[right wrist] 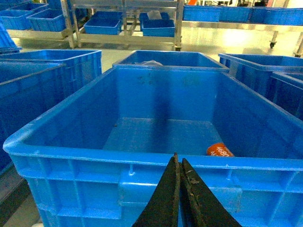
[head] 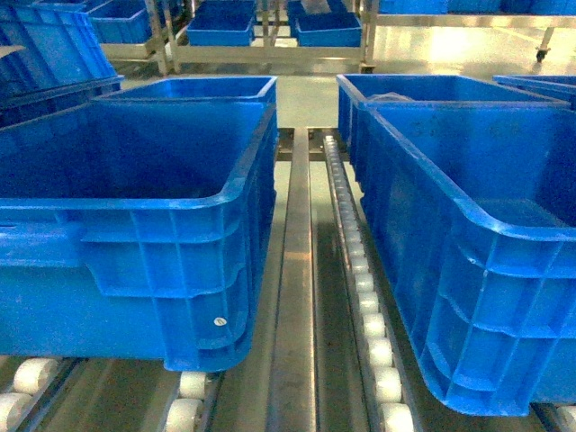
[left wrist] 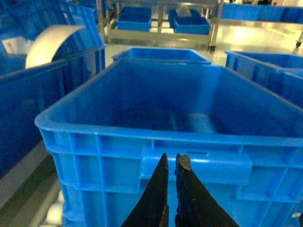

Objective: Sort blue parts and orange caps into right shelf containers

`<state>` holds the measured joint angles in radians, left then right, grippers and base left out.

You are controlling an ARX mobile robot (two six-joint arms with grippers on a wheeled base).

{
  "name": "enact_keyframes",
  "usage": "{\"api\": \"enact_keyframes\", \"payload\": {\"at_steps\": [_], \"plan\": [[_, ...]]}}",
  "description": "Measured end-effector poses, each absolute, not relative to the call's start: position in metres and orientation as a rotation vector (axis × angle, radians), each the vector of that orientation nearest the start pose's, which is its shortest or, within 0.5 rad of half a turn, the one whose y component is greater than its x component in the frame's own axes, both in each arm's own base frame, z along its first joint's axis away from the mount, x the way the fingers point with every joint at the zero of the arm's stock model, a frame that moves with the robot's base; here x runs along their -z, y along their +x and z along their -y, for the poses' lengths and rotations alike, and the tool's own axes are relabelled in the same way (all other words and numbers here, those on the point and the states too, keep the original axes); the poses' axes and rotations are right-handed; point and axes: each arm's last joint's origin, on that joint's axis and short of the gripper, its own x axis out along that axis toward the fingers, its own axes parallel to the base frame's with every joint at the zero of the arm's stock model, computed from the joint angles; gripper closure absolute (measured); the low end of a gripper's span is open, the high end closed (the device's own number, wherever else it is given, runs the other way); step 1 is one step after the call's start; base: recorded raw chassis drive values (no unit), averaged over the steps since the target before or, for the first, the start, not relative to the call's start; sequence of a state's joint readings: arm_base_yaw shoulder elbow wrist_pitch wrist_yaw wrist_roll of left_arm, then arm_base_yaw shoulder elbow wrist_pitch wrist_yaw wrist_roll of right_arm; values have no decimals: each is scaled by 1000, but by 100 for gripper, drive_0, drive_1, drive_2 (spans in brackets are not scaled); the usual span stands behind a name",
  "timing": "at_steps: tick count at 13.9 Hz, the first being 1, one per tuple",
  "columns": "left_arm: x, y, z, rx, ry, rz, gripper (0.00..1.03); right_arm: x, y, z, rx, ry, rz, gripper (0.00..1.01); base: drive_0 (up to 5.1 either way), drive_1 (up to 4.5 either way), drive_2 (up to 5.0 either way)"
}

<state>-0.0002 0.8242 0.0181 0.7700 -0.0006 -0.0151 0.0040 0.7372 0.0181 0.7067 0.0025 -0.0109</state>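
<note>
Two large blue crates stand side by side in the head view, the left crate (head: pixel 135 205) and the right crate (head: pixel 468 220). Neither gripper shows in that view. My left gripper (left wrist: pixel 171 157) hangs shut and holding nothing just in front of a crate's near wall (left wrist: pixel 94 128). A paler blue patch (left wrist: pixel 201 124) lies on that crate's floor; I cannot tell what it is. My right gripper (right wrist: pixel 178 158) is shut and holding nothing at the near rim of another crate (right wrist: pixel 71 150). An orange cap (right wrist: pixel 218 150) with white print lies on its floor at the near right.
The crates rest on white roller tracks (head: pixel 364 288) with a metal rail (head: pixel 292 297) between them. More blue crates (head: pixel 207 87) (head: pixel 432 90) stand behind. Metal racks with smaller blue bins (head: pixel 220 27) line the back. A white curved sheet (left wrist: pixel 47 42) sticks up at left.
</note>
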Motion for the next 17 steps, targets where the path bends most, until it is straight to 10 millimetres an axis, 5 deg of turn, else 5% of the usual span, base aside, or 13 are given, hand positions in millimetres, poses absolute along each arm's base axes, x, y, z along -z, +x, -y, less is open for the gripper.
{"api": "enact_keyframes", "payload": {"at_steps": [17], "plan": [[-170, 108, 0, -4, -15, 12, 101, -164, 99, 0, -4, -11, -30, 99, 0, 0, 0]]}}
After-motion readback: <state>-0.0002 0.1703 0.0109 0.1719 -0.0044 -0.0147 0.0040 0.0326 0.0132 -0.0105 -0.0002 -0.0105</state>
